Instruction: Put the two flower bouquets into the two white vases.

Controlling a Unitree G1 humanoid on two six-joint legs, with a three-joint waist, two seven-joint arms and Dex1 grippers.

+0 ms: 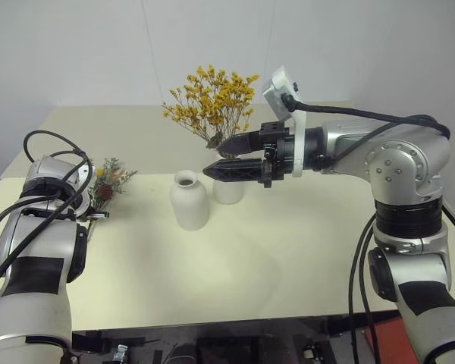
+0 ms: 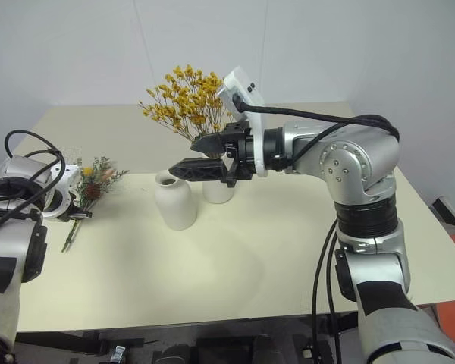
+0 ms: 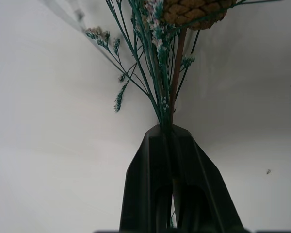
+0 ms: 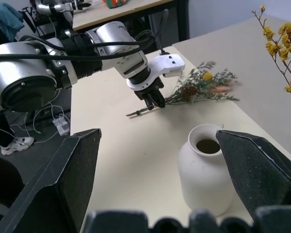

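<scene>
The smaller greenish bouquet (image 1: pixel 110 182) lies on the cream table (image 1: pixel 273 258) at its left side. My left gripper (image 4: pixel 155 99) is shut on its thin stems (image 3: pixel 170 104), with the blooms pointing toward the table's far edge. The bushy yellow bouquet (image 1: pixel 212 102) stands in the tall white vase (image 1: pixel 229 189) at mid-table. The bottle-shaped white vase (image 1: pixel 189 201) stands just in front and to the left of it, and its neck (image 4: pixel 207 144) is empty. My right gripper (image 1: pixel 214 158) hovers open above the table, in front of the tall vase, pointing left over the bottle vase.
The table's left edge (image 4: pixel 82 111) runs close beside my left arm. Past that edge are cables and a power strip (image 4: pixel 60 124) on the floor and another table (image 4: pixel 121 9). A white wall stands behind the table's far edge.
</scene>
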